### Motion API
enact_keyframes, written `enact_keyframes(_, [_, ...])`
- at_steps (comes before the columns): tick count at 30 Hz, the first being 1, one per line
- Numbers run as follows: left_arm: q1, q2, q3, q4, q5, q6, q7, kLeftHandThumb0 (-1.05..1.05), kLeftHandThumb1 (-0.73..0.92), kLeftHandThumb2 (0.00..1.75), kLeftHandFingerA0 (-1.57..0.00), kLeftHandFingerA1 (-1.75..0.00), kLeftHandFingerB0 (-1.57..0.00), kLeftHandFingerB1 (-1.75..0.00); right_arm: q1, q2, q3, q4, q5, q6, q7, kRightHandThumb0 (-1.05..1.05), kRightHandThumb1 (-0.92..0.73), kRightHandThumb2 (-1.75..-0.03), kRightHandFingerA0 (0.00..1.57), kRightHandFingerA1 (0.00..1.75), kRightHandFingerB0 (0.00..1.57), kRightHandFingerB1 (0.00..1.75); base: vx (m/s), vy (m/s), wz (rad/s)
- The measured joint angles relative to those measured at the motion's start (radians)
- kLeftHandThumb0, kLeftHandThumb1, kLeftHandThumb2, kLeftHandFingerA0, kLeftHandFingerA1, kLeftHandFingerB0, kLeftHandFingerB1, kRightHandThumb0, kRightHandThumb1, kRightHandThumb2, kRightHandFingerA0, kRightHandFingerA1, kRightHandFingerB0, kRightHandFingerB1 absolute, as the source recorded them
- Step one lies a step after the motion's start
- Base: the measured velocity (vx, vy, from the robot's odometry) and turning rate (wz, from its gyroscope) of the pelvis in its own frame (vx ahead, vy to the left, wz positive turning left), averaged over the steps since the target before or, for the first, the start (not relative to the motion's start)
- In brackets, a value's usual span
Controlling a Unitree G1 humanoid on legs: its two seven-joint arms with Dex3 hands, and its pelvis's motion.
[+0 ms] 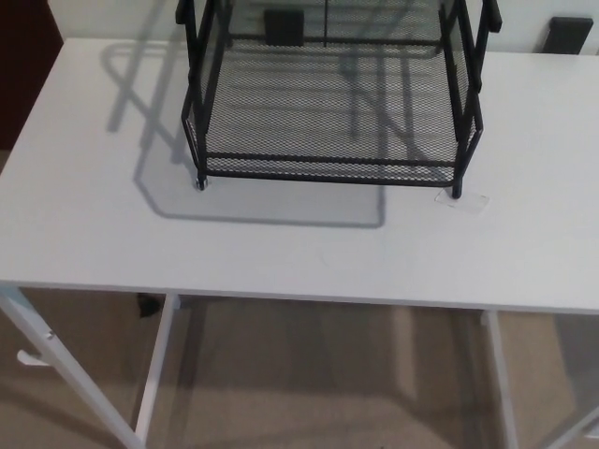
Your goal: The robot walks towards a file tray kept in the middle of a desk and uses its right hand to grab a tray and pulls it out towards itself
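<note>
The white desk crossed the frame, its right side cut off. The black mesh file tray stood at 12 o'clock, its upper tiers cropped. Neither hand appeared, so their states could not be determined. A small clear tab lay at the tray's right front foot.

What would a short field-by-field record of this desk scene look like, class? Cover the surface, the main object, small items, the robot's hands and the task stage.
surface: white desk on white legs, over a beige floor
main object: black mesh file tray, standing at the desk's far middle, top cut off by the picture edge
tray front: lower tray's front rail faces the robot
small item: clear flat piece at the tray's front right foot
shadow: falls to the tray's left and front
robot hands: neither in view
task stage: tray not yet grasped
</note>
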Motion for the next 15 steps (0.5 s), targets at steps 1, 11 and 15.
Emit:
enact_keyframes(1, [0.002,-0.002,0.000,-0.001,0.000,0.000,-0.002,-0.29,0.54,0.57,-0.67,-0.45,-0.46,-0.54,-0.001,-0.003,0.001,0.001,0.000,0.000,0.000,-0.45,-0.41,-0.76,0.59,0.69,0.43,0.59,0.02,-0.003,0.28])
enact_keyframes(11, [0.003,0.005,0.002,-0.009,0.001,-0.007,-0.007,-0.31,0.54,0.57,-0.66,-0.44,-0.46,-0.54,-0.015,-0.027,0.024,0.006,-0.010,0.013,-0.001,-0.44,-0.42,-0.75,0.58,0.67,0.43,0.58,0.02,0.086,-0.07])
enact_keyframes(15, [0.003,0.002,-0.004,-0.006,0.004,-0.005,-0.008,-0.31,0.54,0.57,-0.66,-0.44,-0.46,-0.55,-0.024,-0.030,0.030,0.020,-0.014,0.016,-0.002,-0.44,-0.42,-0.76,0.57,0.68,0.43,0.59,0.17,0.320,-0.30])
